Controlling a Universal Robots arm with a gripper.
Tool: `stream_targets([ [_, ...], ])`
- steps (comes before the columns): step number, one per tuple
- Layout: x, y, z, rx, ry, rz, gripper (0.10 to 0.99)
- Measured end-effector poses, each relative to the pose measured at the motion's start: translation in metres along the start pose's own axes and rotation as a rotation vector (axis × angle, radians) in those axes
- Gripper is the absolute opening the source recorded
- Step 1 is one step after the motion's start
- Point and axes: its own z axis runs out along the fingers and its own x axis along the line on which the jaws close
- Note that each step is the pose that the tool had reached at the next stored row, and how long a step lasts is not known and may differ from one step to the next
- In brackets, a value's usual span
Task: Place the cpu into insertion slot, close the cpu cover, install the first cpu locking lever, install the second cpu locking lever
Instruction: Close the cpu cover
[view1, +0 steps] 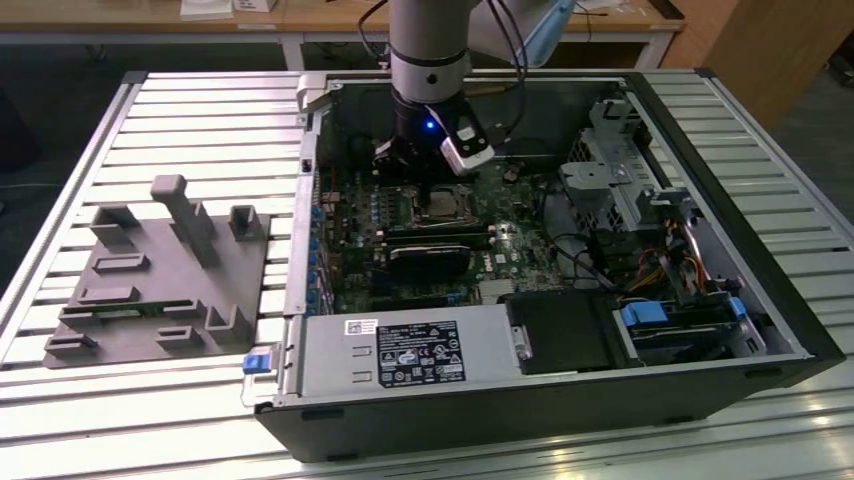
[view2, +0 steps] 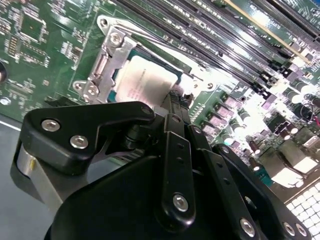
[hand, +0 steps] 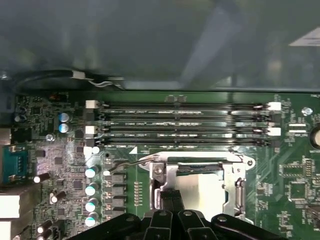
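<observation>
In the exterior view the pincer (view1: 427, 188) is held low over the insertion slot (view1: 437, 207), at the middle of the motherboard (view1: 527, 245). In the second wrist view the cpu (view2: 145, 82) is seen seated there, the pincer drawn narrow and empty, presumably for pushing. In the first wrist view its tips are set at the edge of the cover (hand: 166, 172).

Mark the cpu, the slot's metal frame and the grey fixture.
cpu (view2: 145, 82), second wrist view: middle of its silvery top.
slot (hand: 159, 172), first wrist view: corner of its metal frame.
fixture (view1: 144, 285), exterior view: its flat base.
</observation>
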Motion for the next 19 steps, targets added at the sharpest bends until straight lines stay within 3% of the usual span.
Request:
stream_targets([
  [19,0.0060,-0.0001,0.0077,-0.002,0.0007,-0.058,0.106],
])
